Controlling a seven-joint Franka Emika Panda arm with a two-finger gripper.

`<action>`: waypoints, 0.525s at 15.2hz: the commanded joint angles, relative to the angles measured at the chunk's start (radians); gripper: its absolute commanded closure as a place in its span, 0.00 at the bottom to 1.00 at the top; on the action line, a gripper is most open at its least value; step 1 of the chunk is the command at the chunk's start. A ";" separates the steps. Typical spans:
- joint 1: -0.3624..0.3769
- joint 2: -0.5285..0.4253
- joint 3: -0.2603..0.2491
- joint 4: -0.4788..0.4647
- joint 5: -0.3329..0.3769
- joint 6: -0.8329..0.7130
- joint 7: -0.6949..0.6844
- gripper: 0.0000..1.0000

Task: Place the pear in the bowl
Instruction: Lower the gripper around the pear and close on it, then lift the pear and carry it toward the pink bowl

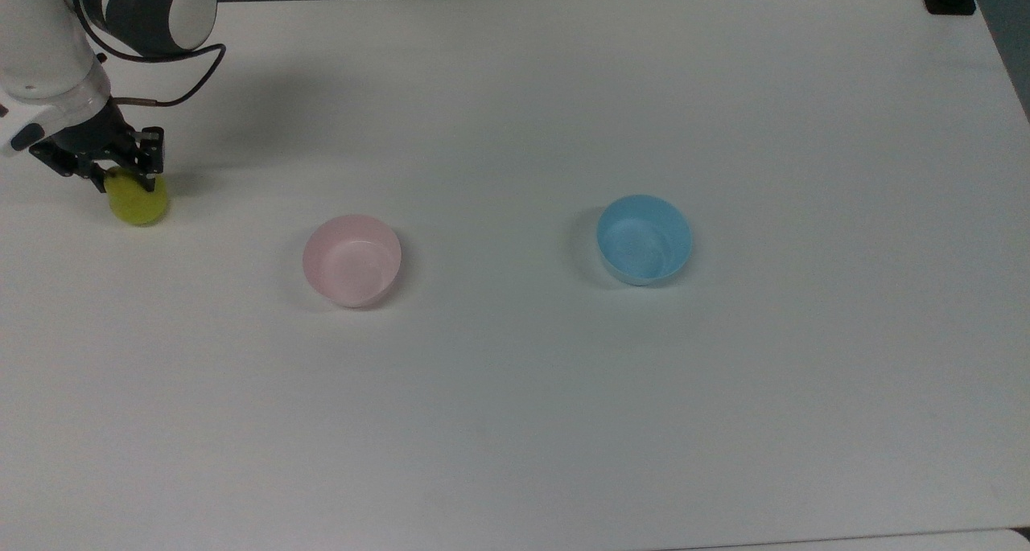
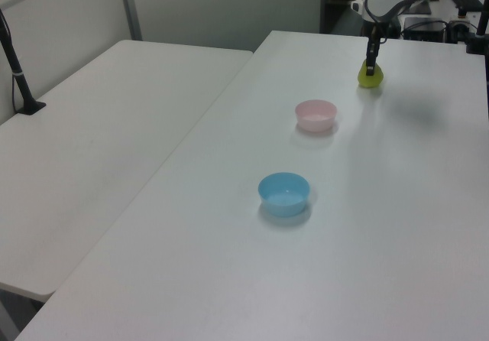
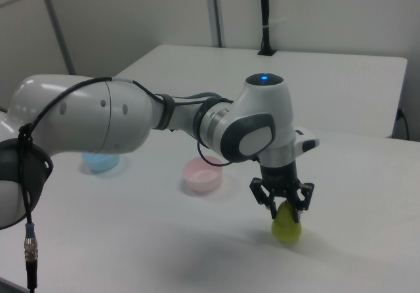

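Observation:
The yellow-green pear (image 1: pixel 138 203) stands on the white table near the top view's left edge, and shows again as the pear (image 2: pixel 370 78) and the pear (image 3: pixel 286 227). My gripper (image 1: pixel 125 182) is low over it, open, with one finger on each side of the pear's upper part; the gripper (image 3: pixel 285 211) hides the stem. The pear rests on the table. The pale pink bowl (image 1: pixel 352 260) sits empty to the top view's right of the pear, apart from it, and appears as the pink bowl (image 2: pixel 315 115) and the pink bowl (image 3: pixel 202 175).
A light blue bowl (image 1: pixel 644 240) stands further to the top view's right, also empty. A second white table (image 2: pixel 114 127) adjoins on the left view's left. The arm's cable (image 1: pixel 173 76) loops beside the wrist. A black post (image 3: pixel 264 17) rises at the back.

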 commanded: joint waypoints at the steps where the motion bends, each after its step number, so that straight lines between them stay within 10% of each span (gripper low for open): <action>1: 0.005 -0.004 -0.001 -0.038 -0.025 0.020 -0.014 1.00; 8: 0.055 -0.089 0.007 0.060 -0.012 -0.215 -0.003 1.00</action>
